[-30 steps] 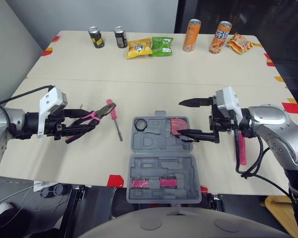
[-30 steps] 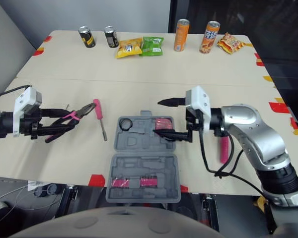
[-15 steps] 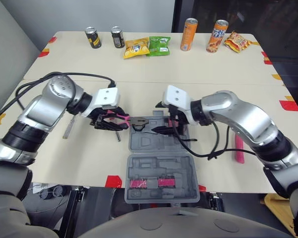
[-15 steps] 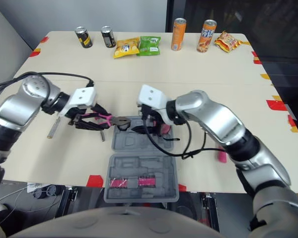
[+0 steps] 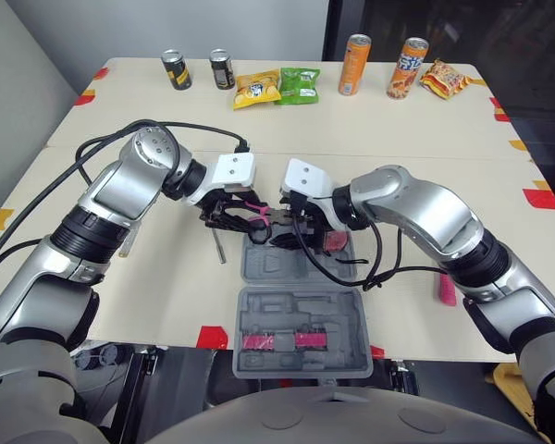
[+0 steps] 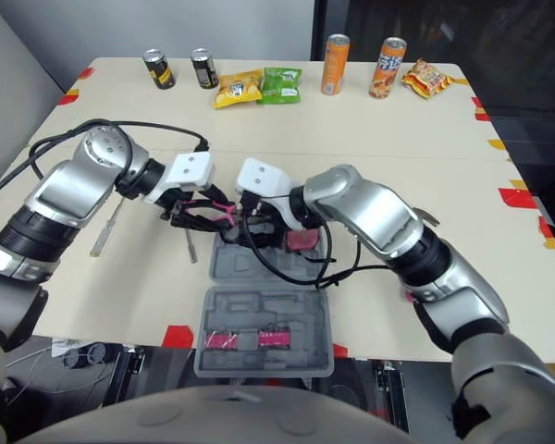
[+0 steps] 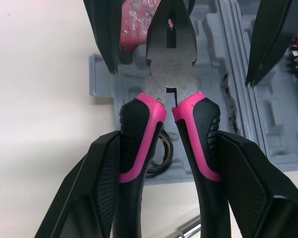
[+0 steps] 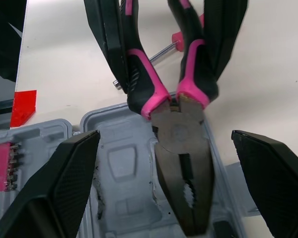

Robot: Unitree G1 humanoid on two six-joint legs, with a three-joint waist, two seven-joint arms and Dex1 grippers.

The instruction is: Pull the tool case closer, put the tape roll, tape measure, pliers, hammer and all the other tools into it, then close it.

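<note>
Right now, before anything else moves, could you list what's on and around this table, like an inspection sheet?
Surface: pale table with red tape marks at its edges.
Job's things: grey tool case lies open; pliers held over it; tape roll inside it; screwdriver and a pink-handled tool on the table outside it.
Clutter: four cans and three snack packs along the far edge.
Grippers: left gripper shut on the pliers' handles; right gripper open, its fingers either side of the pliers' head.
Cables: black cables loop off both arms.
Surroundings: grey wall to the left.
</note>
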